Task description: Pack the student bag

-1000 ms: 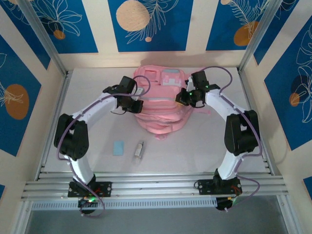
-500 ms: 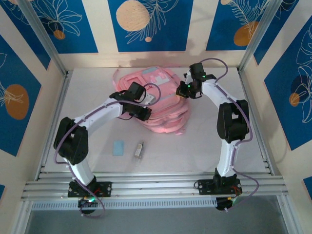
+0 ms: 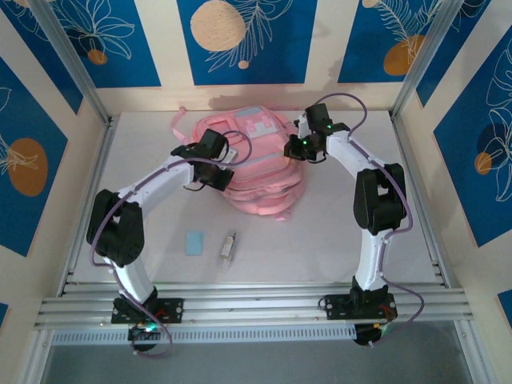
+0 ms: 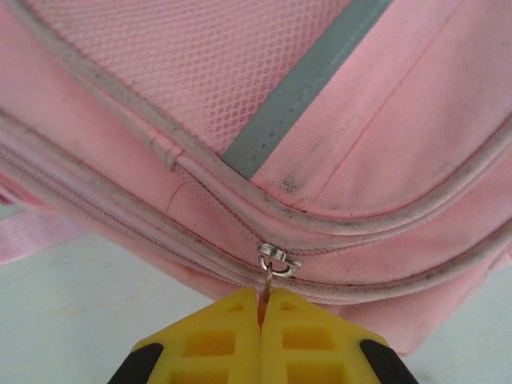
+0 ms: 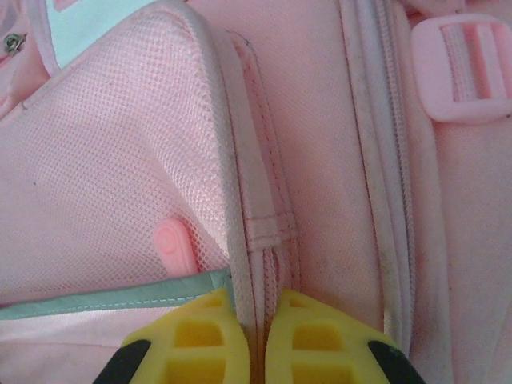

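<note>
Evidently the unzipping of a pocket is in hand. The student bag (image 3: pixel 256 180) is laid at the far middle of the counter (image 3: pixel 336 240), between the two arms. The left tool (image 4: pixel 261 308) is pressed together on the zip pull (image 4: pixel 276 262) at the bag's lower edge. The right tool (image 5: pixel 258 312) is all but closed, with a seam ridge (image 5: pixel 264 232) of the bag pinched inside it. Next, the pull would likely need to be drawn steadily along its track while the fabric is braced taut.
</note>
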Robot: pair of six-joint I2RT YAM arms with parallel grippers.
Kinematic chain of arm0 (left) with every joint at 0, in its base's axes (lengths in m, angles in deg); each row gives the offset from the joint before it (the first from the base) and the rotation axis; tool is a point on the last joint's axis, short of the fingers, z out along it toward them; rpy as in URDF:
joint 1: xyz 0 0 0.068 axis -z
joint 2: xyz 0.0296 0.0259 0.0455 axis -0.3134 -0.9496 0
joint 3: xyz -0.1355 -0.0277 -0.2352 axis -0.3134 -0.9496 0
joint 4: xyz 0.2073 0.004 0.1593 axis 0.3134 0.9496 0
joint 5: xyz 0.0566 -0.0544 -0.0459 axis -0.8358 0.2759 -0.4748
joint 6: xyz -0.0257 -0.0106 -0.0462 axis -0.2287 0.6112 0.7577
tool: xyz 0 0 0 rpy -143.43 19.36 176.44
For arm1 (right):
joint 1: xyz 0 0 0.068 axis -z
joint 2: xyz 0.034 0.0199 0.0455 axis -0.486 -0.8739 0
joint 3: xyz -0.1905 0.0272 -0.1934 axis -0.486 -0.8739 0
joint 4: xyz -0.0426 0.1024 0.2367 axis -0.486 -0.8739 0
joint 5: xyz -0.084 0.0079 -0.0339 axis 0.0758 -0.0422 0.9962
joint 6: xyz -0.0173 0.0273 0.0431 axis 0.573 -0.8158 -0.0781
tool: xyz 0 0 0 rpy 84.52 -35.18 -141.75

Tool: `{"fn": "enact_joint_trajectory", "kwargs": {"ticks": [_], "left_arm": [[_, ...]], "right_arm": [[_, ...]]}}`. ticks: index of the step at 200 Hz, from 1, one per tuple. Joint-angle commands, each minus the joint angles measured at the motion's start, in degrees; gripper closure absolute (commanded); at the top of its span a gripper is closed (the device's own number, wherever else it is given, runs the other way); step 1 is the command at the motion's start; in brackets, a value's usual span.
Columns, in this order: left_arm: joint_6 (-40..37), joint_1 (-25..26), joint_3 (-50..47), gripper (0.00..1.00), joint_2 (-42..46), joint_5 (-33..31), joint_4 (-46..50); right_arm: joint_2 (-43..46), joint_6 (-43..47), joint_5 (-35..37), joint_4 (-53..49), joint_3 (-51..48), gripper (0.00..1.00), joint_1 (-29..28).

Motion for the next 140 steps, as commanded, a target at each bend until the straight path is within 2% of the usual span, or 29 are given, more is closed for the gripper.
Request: {"fn": "enact_joint_trajectory", "kwargs": {"ticks": [1,10,25,34,42,53,73,87,101,140], "left_arm": [[3.6,-3.4,-0.9,0.91,1.8,-12.2,10.8],[3.7,-3.4,-1.1,0.83,2.3,-11.1,10.0],[4.0,-3.4,-1.6,0.64,3.4,-7.9,9.3],[4.5,-3.4,-1.9,0.45,4.1,-6.3,9.1],[5.0,-3.4,-2.2,0.34,4.6,-5.0,9.1],[5.9,-3.4,-2.8,0.24,5.6,-3.7,9.0],[7.1,-3.3,-4.3,0.20,8.0,-0.4,8.4],[8.0,-3.1,-5.5,0.19,9.9,2.2,8.2],[9.1,-2.6,-7.3,0.16,11.9,4.8,8.1],[14.1,2.0,-16.5,0.13,17.6,8.9,5.8]], "right_arm": [[-1.5,1.5,12.7,5.6,3.3,1.00,3.7],[-1.7,1.1,11.3,5.4,3.8,1.00,3.7],[-1.4,0.5,9.3,5.3,4.2,1.00,3.4],[-1.0,0.0,8.3,5.1,4.5,1.00,3.1],[-0.2,-0.6,7.4,5.0,4.5,0.92,2.8],[1.2,-1.6,6.4,5.1,4.2,0.74,2.3],[4.7,-3.5,4.9,5.8,2.7,0.42,1.7],[7.2,-5.2,4.3,5.6,1.7,0.24,1.6],[9.9,-7.0,4.8,5.6,0.0,0.00,1.5],[18.7,-13.7,6.4,5.8,-6.3,0.01,2.3]]}}
